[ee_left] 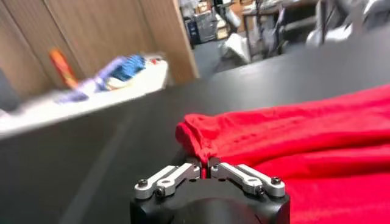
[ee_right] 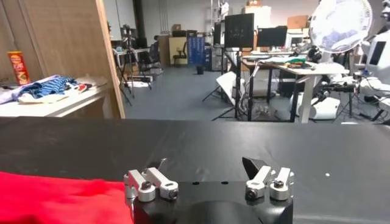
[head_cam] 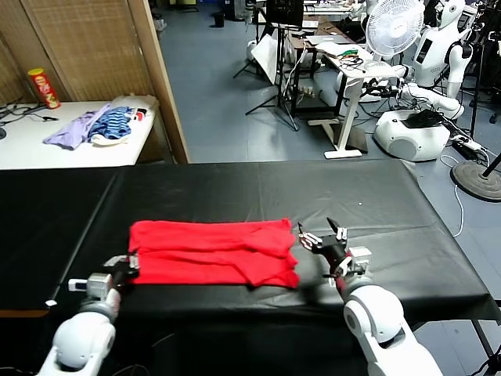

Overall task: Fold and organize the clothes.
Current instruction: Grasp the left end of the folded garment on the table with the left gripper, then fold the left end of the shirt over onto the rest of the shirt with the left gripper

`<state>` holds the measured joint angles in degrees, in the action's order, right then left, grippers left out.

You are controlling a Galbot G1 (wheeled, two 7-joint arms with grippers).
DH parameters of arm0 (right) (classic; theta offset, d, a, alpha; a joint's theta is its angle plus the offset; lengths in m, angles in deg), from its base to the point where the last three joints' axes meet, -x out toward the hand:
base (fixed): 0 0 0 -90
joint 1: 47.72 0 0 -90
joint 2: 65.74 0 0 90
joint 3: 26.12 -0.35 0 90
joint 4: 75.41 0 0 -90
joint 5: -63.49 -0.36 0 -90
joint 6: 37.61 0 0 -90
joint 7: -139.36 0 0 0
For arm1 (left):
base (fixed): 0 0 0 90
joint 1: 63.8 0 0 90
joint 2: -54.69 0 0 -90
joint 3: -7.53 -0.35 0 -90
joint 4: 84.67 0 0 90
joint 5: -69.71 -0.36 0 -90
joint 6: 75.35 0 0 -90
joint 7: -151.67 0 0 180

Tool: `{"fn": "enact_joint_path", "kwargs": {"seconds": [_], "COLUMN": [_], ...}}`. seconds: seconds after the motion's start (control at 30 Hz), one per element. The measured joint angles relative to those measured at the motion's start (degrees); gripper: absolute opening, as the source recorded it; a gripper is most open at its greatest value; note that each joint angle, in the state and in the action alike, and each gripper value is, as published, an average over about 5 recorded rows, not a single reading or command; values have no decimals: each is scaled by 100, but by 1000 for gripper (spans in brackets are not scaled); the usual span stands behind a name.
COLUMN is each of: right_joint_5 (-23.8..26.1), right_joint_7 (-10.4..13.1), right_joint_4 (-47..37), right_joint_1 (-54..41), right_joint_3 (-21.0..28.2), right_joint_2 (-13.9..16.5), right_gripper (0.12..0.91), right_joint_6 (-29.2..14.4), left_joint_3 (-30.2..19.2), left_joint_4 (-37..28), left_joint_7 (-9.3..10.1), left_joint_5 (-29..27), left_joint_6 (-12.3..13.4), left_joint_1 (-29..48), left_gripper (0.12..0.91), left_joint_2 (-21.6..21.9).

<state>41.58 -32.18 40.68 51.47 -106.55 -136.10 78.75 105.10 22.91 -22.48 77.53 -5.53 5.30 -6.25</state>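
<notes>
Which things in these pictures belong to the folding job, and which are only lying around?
Part of the job:
- red T-shirt, folded on the black table
- left gripper, shut on the shirt's left edge
- right gripper, open beside its right edge

Lying about:
- lilac and blue-striped garments on the white side table
- red can
- white fan
</notes>
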Motion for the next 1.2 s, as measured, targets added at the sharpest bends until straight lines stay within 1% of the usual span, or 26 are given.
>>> {"fn": "enact_joint_path", "kwargs": {"seconds": [0.1, 0.17, 0.23, 0.3, 0.4, 0.53, 0.63, 0.77, 0.9, 1.07, 1.2], "right_joint_5": [28, 60, 99, 133, 166, 193, 201, 214, 230, 241, 227], "right_joint_7": [10, 15, 18, 22, 27, 32, 35, 33, 15, -29, -125], "right_joint_4": [40, 62, 85, 108, 128, 132, 126, 116, 111, 91, 76], "right_joint_1": [53, 93, 139, 193, 273, 346, 374, 400, 426, 431, 393], "right_joint_3": [1, -5, -23, -53, -112, -196, -242, -269, -268, -219, -164], "right_joint_2": [-44, -69, -90, -114, -140, -167, -190, -216, -234, -252, -248], "right_gripper": [798, 798, 798, 798, 798, 798, 798, 798, 798, 798, 798], "right_joint_6": [11, 14, 14, 13, 11, 7, 5, 5, 1, -12, -44], "left_joint_3": [120, 103, 1, -196, -649, -1318, -1725, -2156, -2426, -2516, -2524], "left_joint_4": [94, 243, 451, 695, 1036, 1351, 1478, 1492, 1364, 1116, 953], "left_joint_7": [58, 108, 143, 150, 175, 364, 485, 516, 508, 482, 472], "left_joint_5": [-323, -341, -224, -9, 478, 1285, 1700, 1858, 1776, 1646, 1570], "left_joint_6": [-40, -132, -260, -414, -648, -945, -1090, -1135, -1072, -924, -890], "left_joint_1": [-95, -131, -124, -80, 31, 248, 420, 644, 824, 979, 1026], "left_gripper": [168, 168, 168, 168, 168, 168, 168, 168, 168, 168, 181], "left_joint_2": [235, 294, 272, 186, -22, -370, -647, -1016, -1354, -1608, -1697]}}
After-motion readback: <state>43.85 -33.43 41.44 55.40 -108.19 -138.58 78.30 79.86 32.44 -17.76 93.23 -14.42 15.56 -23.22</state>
